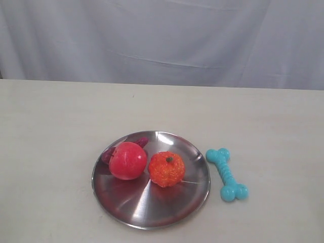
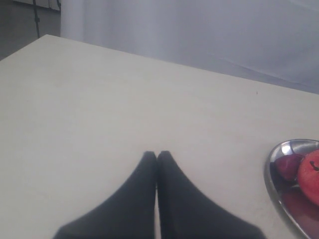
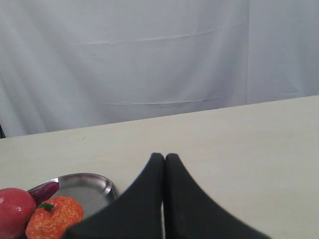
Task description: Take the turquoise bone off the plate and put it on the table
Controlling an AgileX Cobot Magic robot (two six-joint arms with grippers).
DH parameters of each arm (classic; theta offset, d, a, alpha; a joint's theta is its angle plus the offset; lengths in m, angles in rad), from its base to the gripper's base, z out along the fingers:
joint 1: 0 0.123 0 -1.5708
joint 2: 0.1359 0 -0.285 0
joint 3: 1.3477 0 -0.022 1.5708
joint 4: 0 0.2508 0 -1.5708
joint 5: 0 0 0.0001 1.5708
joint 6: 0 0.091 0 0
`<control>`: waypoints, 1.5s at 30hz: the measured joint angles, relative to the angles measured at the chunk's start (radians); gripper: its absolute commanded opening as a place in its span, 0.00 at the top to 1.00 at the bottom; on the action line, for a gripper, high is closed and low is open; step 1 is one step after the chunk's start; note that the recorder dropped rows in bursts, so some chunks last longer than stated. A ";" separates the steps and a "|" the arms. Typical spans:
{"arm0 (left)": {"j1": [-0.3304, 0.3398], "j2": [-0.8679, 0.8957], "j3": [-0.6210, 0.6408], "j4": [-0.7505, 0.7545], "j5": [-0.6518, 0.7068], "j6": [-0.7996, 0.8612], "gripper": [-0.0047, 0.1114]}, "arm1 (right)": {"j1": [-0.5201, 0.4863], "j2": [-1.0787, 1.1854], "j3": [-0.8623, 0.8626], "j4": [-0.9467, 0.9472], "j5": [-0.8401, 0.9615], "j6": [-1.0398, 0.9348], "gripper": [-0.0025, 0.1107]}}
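The turquoise bone [image 1: 227,174] lies flat on the cream table [image 1: 50,131], just right of the steel plate [image 1: 147,212] and apart from its rim. Neither gripper shows in the exterior view. In the left wrist view my left gripper [image 2: 157,155] is shut with nothing in it, above bare table, and the plate's edge [image 2: 271,174] sits off to one side. My right gripper [image 3: 164,157] is shut and empty too; the plate [image 3: 94,186] lies beside it. The bone is hidden in both wrist views.
On the plate rest a red apple [image 1: 127,160], an orange [image 1: 166,168] and a small dark-red piece [image 1: 140,142] behind the apple. A grey-white curtain [image 1: 162,40] hangs behind the table's far edge.
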 measured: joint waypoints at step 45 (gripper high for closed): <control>0.000 0.000 0.000 0.000 0.000 0.000 0.96 | 0.000 -0.081 0.020 0.164 0.264 -0.400 0.98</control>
